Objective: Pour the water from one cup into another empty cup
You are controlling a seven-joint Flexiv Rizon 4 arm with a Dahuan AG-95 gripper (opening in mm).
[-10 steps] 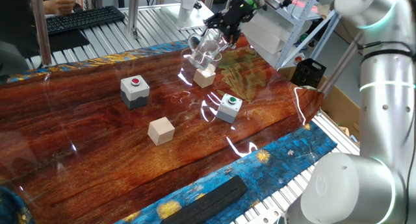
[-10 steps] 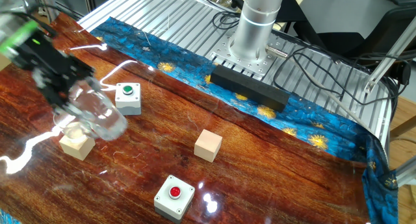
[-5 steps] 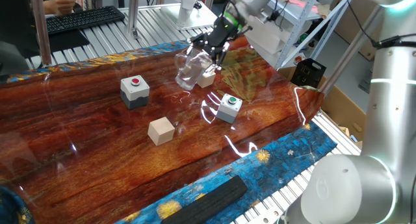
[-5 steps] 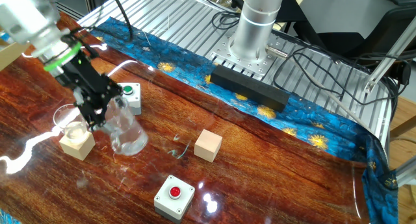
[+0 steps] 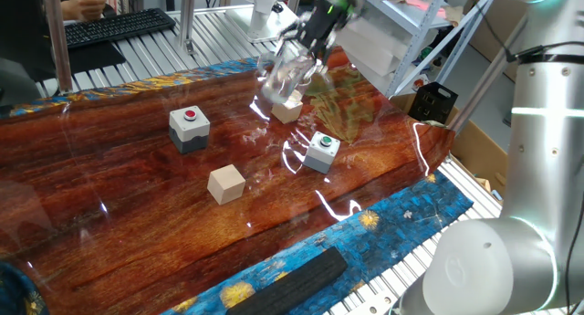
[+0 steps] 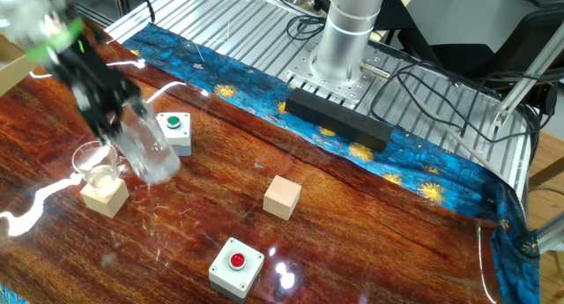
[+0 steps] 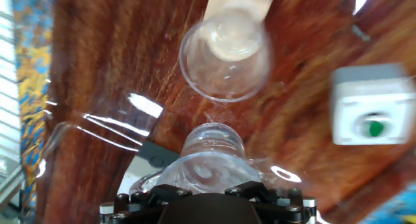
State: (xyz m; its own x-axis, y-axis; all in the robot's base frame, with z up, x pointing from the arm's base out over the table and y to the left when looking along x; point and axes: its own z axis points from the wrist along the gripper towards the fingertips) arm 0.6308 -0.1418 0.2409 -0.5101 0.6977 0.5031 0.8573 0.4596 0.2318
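Two clear cups: a glass mug and a smaller cup. Two wooden cubes. Two button boxes, one red-topped and one green-topped. One black bar. One keyboard.

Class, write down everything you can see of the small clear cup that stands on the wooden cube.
The small clear cup is see-through, glass or plastic by its look, with a thin round rim and no visible handle. It stands upright, mouth open upward, on a pale wooden cube on the glossy wooden table. Whether it holds water cannot be told. The tilted glass mug, held in the gripper, hangs close beside it; the hand view shows a gap between the two.
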